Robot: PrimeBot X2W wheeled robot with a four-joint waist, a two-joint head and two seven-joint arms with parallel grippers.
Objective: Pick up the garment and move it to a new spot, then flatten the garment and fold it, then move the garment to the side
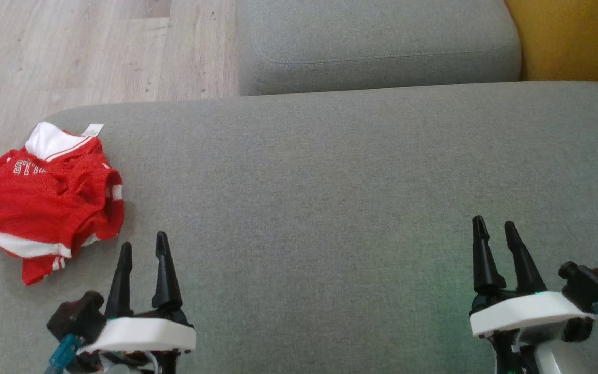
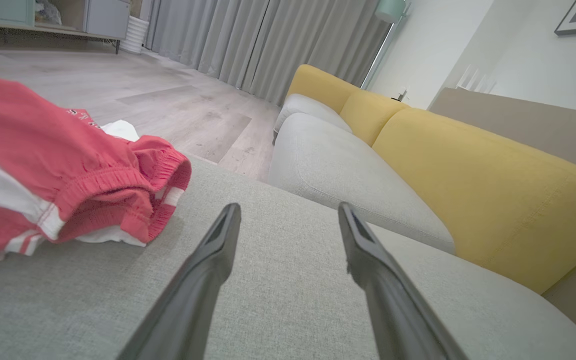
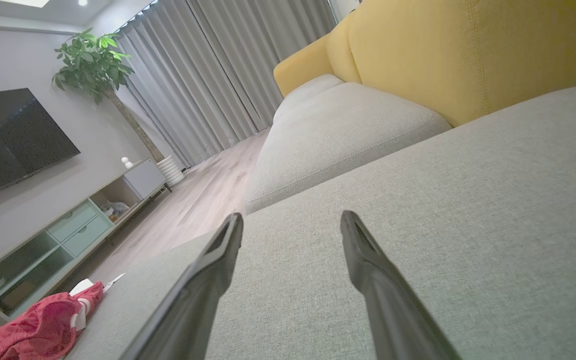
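Garment (image 1: pixel 44 202): one item. Small red jersey in a textured knit, with a white collar, white striped trim, gathered elastic hems and white lettering that is only partly readable. One white label (image 1: pixel 93 130) sticks out at the collar. It is crumpled and unfolded, lying in a loose heap at the left end of the seat cushion (image 1: pixel 330 182), toward the far corner. Neither gripper touches it.

Seat cushion: one. Large, in grey woven fabric, with a flat top and rounded edges.

Left gripper (image 1: pixel 144 240): one, with two long dark tapered fingers on a white body. It is over the near left part of the seat cushion, fingers pointing toward the cushion's far edge, near the garment's hem but apart from it. The fingers are spread, with nothing between them.

Right gripper (image 1: pixel 494 222): one, of the same build. It is over the near right part of the seat cushion, well apart from the garment, fingers leaning slightly left. The fingers are parted and empty.

Second cushion (image 1: pixel 377 47): one. Grey, with a stitched seam, beyond the seat cushion's far edge.

Backrest (image 1: pixel 574 36): yellow upholstery beyond the seat cushion's far right corner.

Floor (image 1: pixel 70 52): pale wood-look planks beyond the seat cushion's far left corner.
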